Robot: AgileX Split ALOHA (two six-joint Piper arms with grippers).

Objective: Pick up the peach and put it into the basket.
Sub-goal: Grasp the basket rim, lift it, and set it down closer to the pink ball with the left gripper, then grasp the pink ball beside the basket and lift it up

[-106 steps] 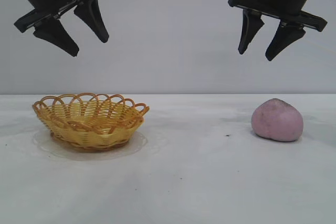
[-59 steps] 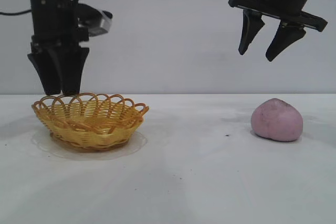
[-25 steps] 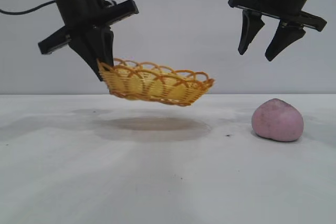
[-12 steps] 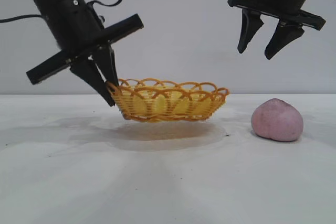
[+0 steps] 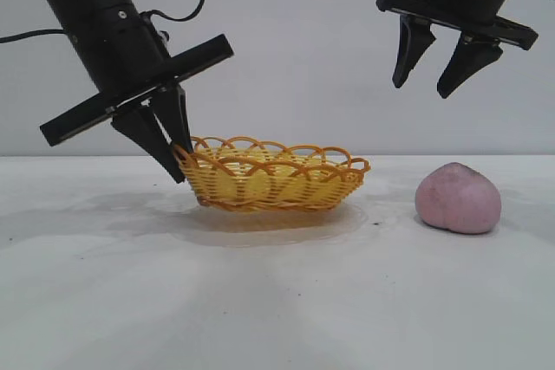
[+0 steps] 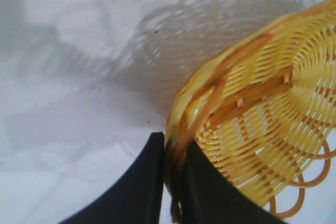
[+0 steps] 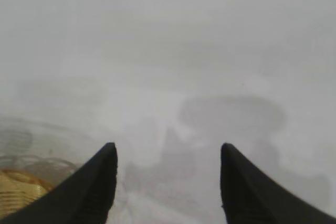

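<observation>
Plainly, basket (image 5: 273,178) holds nothing; peach (image 5: 458,197) sits apart on table (image 5: 277,301).

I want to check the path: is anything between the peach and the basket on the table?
Nothing visible. The table is bare between the peach and the basket. The left gripper pinches the basket's far rim, away from the peach.
</observation>
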